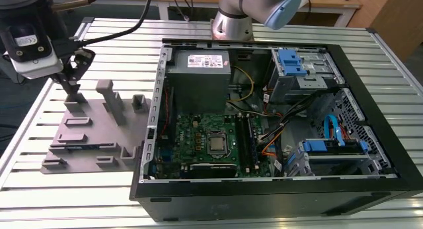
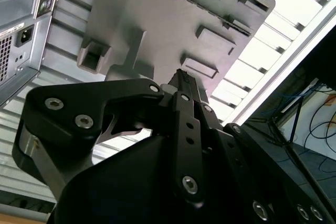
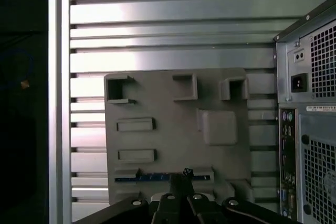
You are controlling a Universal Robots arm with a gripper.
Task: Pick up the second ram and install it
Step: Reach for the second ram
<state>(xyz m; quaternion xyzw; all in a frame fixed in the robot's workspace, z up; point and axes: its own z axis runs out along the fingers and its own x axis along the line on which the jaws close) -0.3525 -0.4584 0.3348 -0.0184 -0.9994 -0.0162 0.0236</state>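
The second ram (image 3: 149,178) shows edge-on in the first wrist view as a thin dark-blue strip seated in the nearest long slot of a grey holder block (image 3: 173,129). My gripper (image 3: 180,179) is well above the block, its fingers drawn together and shut on nothing. In the exterior view the gripper (image 1: 70,90) points down onto the far left corner of the holder block (image 1: 99,135). In the second wrist view the gripper (image 2: 181,77) is seen with its tip above the block (image 2: 157,19).
An open computer case (image 1: 343,189) lies at the exterior view's right of the block, with a green motherboard (image 1: 191,135), cables and blue drive brackets inside. The arm's base (image 1: 231,21) stands behind it. Both rest on a slatted metal table (image 1: 79,199).
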